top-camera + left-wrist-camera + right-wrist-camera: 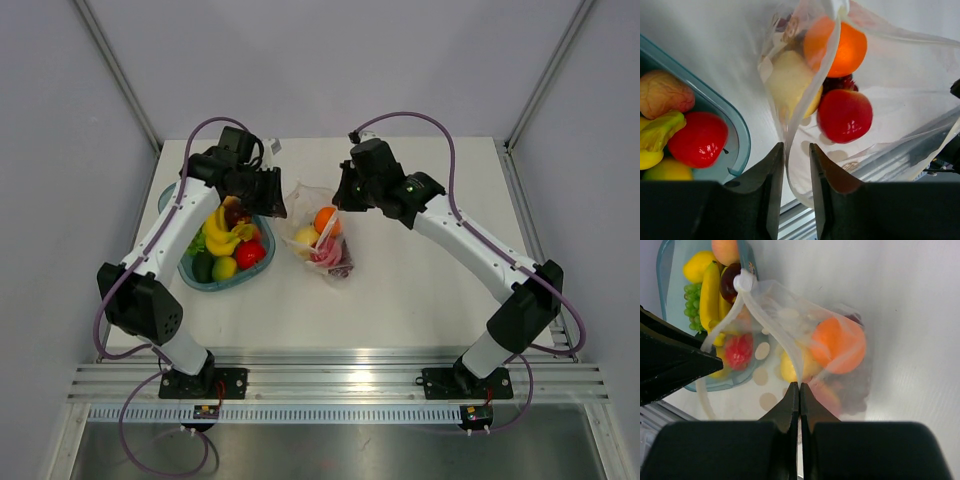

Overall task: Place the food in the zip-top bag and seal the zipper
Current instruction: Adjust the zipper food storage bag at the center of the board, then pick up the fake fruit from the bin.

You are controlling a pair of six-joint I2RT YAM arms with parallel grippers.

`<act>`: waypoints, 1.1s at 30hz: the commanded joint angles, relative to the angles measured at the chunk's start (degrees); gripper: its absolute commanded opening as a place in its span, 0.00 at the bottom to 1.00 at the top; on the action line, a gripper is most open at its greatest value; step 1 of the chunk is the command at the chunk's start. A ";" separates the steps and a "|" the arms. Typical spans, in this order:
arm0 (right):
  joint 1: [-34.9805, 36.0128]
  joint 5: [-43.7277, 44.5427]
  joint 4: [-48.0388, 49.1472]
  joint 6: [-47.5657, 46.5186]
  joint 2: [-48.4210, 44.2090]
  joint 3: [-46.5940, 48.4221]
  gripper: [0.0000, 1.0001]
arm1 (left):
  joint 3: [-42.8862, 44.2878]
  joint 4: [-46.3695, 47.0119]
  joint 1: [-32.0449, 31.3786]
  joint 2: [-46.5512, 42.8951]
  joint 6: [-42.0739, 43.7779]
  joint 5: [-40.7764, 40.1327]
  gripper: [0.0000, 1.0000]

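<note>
Closest up, left gripper [796, 147]: jaws slightly parted, released, with the edge of the zip-top bag [910, 90] hanging loose in the gap. Right gripper [799, 385]: clenched on the zipper [775, 330] at the bag's mouth. Inside the bag: orange [850, 50], red fruit [845, 115], pale yellow fruit [790, 82] and something dark, too blurred to name. Lies on the table [420, 290] between both grippers, just beside the blue-green bowl [737, 130]. In the bowl: bananas [222, 232], green grapes [690, 305], red and green pieces
</note>
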 commanded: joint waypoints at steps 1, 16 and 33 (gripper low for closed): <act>-0.31 2.65 3.62 1.50 -4.22 1.45 0.00 | 2.80 -0.20 0.08 0.13 1.39 -1.99 0.34; -0.31 -0.52 6.26 0.36 -3.26 0.92 0.00 | -1.29 0.50 18.50 -9.01 -1.41 2.12 0.90; -0.31 -3.94 7.84 -0.43 -2.47 -0.75 0.00 | -28.46 1.82 24.52 -14.29 -8.45 -13.60 0.76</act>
